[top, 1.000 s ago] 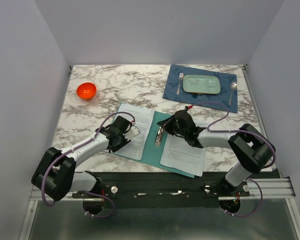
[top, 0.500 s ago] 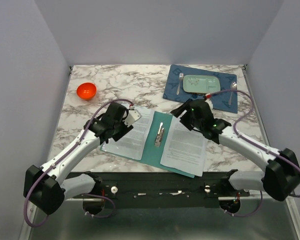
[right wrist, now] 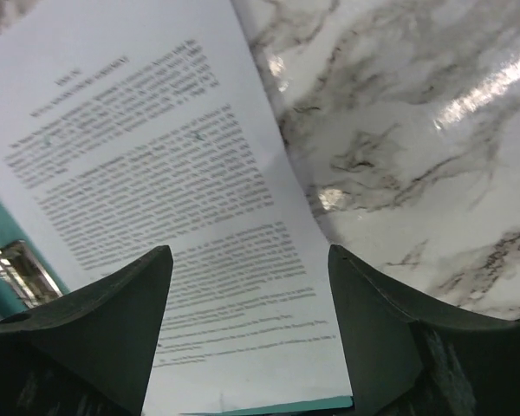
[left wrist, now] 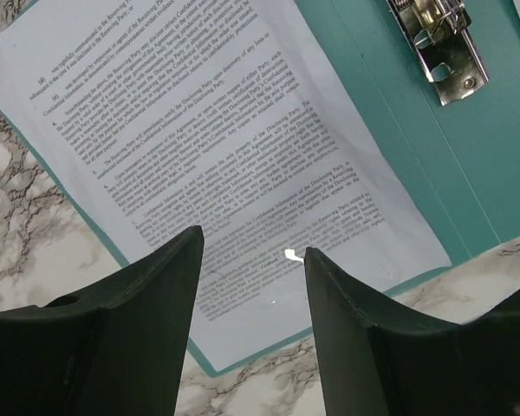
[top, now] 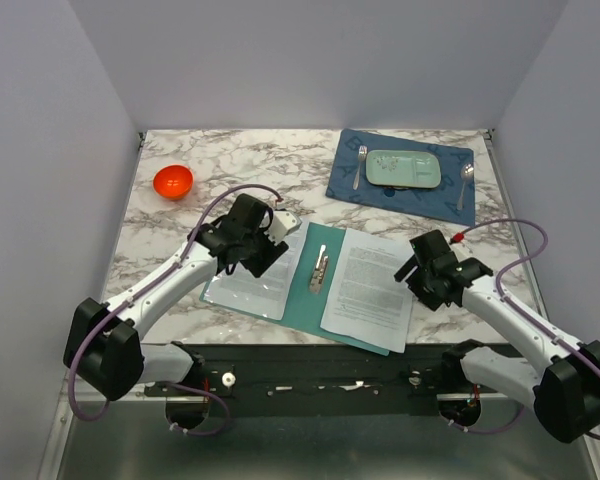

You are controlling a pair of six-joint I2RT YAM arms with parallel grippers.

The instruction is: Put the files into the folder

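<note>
- A thin teal-green rectangular folder (top: 302,288) lay open and flat on the white, grey-veined marble table (top: 230,170), near the arms' bases and roughly midway between them.
- A small shiny metal clip (top: 320,268) sat on the folder's inner spine, between its two leaves.
- One white paper sheet with dense black printed text (top: 252,292) lay on the left leaf. In the left wrist view, a teal border showed along its outer edges.
- A second white printed sheet (top: 365,288) lay on the right leaf. In the right wrist view, its right edge curled slightly beside the bare marble, and a strip of teal showed at its near edge.
- The left gripper (top: 256,257) hovered over the far part of the left sheet. Its black fingers (left wrist: 156,286) were parted partway, with nothing between them.
- The right gripper (top: 420,272) hung above the right edge of the right sheet. Its fingers (right wrist: 113,303) were spread wide and gripped nothing.
- A round orange bowl (top: 173,181) stood at the far left of the table, well apart from the folder.
- At the far right, a dark blue patterned placemat (top: 442,203) carried a pale green rectangular tray (top: 403,168). A fork (top: 359,165) lay to the tray's left and a spoon (top: 465,182) to its right.
</note>
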